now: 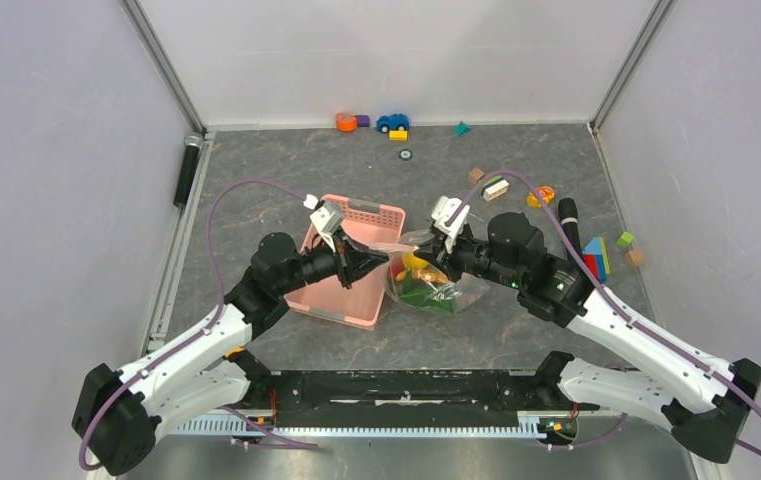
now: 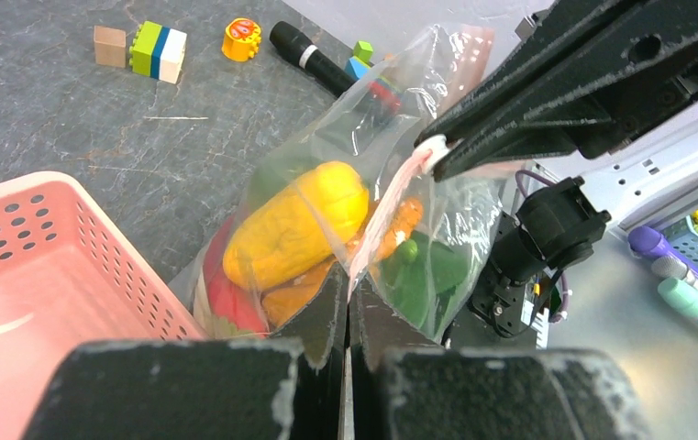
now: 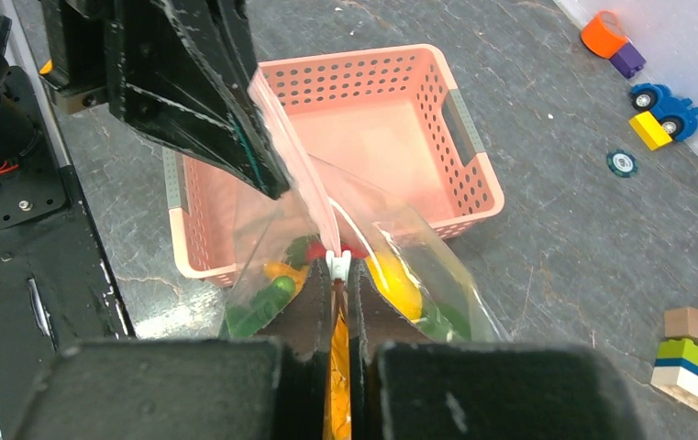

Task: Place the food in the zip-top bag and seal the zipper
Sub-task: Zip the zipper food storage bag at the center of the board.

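Centre of the top view: the zip-top bag (image 1: 434, 290) is held between both arms, just right of the pink basket (image 1: 361, 212), with toy produce (image 2: 294, 225) inside it. The left gripper (image 1: 374, 264) is pressed together on the bag's pinkish zipper (image 3: 315, 209) edge. The right gripper (image 3: 338, 275) pinches the white slider tab (image 3: 338, 262).

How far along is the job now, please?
Done: the food lies inside the zip-top bag. In hand: the left gripper pinches the zipper, the right gripper pinches at its white slider. Remaining: closing the zipper; how much is sealed, I cannot tell.
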Robot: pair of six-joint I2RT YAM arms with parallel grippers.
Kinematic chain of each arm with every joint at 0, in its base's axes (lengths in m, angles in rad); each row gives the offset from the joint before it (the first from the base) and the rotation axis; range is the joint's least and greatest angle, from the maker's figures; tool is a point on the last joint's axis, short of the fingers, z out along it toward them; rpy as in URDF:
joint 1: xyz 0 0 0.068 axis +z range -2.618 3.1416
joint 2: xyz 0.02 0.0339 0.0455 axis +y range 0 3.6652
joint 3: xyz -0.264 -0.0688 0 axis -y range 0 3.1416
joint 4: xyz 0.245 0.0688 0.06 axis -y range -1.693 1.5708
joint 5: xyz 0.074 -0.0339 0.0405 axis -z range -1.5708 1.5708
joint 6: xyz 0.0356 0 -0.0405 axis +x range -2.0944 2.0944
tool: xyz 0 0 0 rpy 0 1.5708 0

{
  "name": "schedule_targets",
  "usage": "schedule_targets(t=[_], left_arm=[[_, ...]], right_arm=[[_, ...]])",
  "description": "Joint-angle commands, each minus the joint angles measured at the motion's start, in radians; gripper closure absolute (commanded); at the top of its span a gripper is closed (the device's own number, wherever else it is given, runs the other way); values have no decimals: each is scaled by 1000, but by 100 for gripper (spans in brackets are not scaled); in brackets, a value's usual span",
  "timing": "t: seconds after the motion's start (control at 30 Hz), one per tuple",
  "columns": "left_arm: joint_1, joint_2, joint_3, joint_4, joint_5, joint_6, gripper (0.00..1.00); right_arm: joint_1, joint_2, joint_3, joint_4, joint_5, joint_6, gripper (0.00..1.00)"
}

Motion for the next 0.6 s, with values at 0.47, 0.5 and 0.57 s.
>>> schedule_targets(t=[0.47, 0.5, 0.57], left_arm=[[15, -130, -66, -13, -111, 1, 98], [14, -130, -67, -16, -121, -1, 98], [14, -130, -62, -22, -137, 0, 98]], right_arm=[[-8, -85, -66, -69, 165, -12, 100], [-8, -87, -70, -73, 180, -10, 100], [-7, -93, -69, -81, 198, -8, 100]])
